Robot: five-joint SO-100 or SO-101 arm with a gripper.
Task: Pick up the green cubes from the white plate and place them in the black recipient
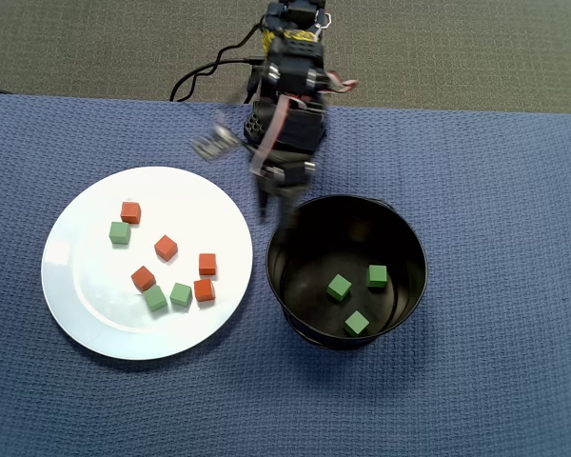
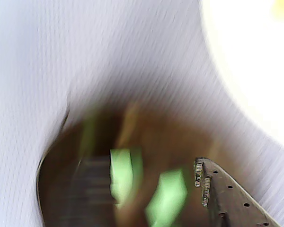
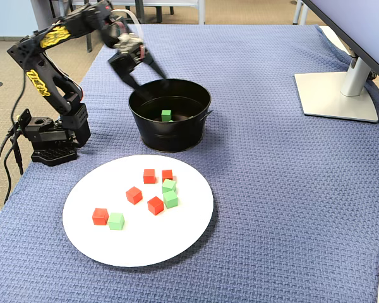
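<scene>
Three green cubes [image 1: 154, 298] lie among several red-orange cubes [image 1: 166, 248] on the white plate [image 1: 86, 286] at the left of the overhead view. Three more green cubes [image 1: 338, 287] lie inside the black pot [image 1: 295, 238]. My gripper [image 1: 236, 173] is open and empty, blurred, above the cloth just outside the pot's far-left rim. In the fixed view the gripper [image 3: 145, 76] hangs over the pot [image 3: 170, 136] rim behind the plate [image 3: 132, 246]. The wrist view is blurred: one fingertip [image 2: 203, 184] shows at the lower right over the pot's green cubes [image 2: 166, 198].
A blue woven cloth [image 1: 495, 190] covers the table. The arm's base [image 3: 50, 136] stands at the left of the fixed view, with cables [image 1: 200, 76] behind it. A monitor stand [image 3: 335, 95] sits at the far right.
</scene>
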